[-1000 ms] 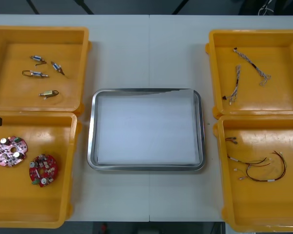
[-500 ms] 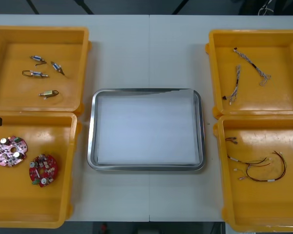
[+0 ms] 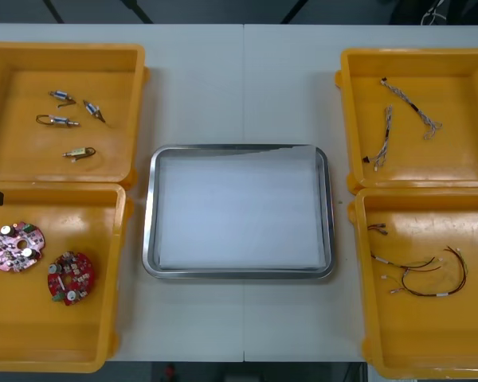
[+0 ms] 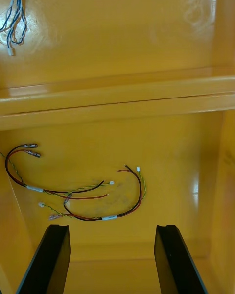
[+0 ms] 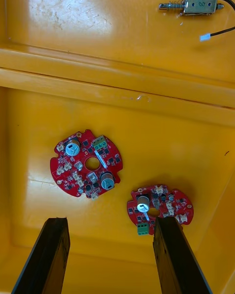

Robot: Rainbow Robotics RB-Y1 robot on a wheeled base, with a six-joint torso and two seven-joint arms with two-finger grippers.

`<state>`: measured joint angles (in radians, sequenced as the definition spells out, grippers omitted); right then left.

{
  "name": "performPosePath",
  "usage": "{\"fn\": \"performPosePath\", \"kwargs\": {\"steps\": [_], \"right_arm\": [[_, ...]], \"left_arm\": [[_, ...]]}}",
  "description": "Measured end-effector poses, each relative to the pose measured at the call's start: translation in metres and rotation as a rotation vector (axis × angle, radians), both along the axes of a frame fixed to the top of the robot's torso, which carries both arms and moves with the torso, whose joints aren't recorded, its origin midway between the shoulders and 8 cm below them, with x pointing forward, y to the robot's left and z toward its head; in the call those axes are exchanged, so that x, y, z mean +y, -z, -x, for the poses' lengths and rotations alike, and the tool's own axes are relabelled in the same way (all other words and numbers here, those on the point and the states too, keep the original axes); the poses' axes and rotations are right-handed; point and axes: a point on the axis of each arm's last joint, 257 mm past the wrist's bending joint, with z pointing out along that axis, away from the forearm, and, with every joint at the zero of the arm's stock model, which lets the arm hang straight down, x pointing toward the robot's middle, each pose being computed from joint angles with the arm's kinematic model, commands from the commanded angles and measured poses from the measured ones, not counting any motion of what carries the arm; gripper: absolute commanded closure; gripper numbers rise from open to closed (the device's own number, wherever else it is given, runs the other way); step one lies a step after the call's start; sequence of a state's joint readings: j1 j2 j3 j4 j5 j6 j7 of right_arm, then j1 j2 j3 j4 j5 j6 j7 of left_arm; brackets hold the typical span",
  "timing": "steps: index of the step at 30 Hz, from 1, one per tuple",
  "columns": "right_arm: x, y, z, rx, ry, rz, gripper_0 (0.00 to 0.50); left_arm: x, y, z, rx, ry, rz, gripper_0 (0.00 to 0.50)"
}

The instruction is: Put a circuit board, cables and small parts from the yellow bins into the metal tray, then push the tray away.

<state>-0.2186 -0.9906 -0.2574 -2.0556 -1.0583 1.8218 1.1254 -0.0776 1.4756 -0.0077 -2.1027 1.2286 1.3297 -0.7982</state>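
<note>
Front view: the tray [image 3: 148, 215] lies in the middle of the table [image 3: 199, 95], white inside, between 4 bins. The far left bin [image 3: 24, 159] holds 4 small metal parts [image 3: 60, 121]. The near left bin [image 3: 56, 334] holds 2 boards [image 3: 70, 278], near each other but apart. The far right bin [image 3: 462, 159] holds 2 blue and white cables [image 3: 382, 139]. The near right bin [image 3: 430, 334] holds red and black cables [image 3: 422, 274].

Left wrist view: the left gripper [image 5: 111, 259] hangs over the near left bin. Its jaws are wide open, and they hold and touch nothing. The 2 boards lie on the bin floor beyond the fingers, one just past a fingertip, the other farther off. This view adds the green blocks and silver caps on the boards. Behind the bin walls, 1 small metal part with a black wire lies in the far left bin.

Right wrist view: the right gripper [image 4: 111, 262] hangs over the near right bin, jaws also wide open, with nothing between them. The red and black cables lie on the floor beyond the fingers, apart from them. This view adds their yellow-green strands and white ends. Past the walls, an end of 1 blue and white cable shows.
</note>
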Motion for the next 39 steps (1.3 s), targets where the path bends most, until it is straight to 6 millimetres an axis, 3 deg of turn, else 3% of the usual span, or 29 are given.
{"fn": "performPosePath", "kwargs": {"steps": [24, 33, 39], "right_arm": [[0.000, 0.001, 0.000, 0.002, 0.000, 0.000, 0.000], [-0.005, 0.020, 0.015, 0.051, 0.014, -0.004, 0.000], [-0.007, 0.027, 0.020, 0.065, -0.159, 0.070, 0.000]], "left_arm": [[0.000, 0.000, 0.000, 0.000, 0.000, 0.000, 0.000], [-0.005, 0.023, 0.004, 0.002, 0.002, 0.037, 0.000], [-0.006, 0.027, 0.004, 0.003, -0.002, 0.048, 0.000]]}}
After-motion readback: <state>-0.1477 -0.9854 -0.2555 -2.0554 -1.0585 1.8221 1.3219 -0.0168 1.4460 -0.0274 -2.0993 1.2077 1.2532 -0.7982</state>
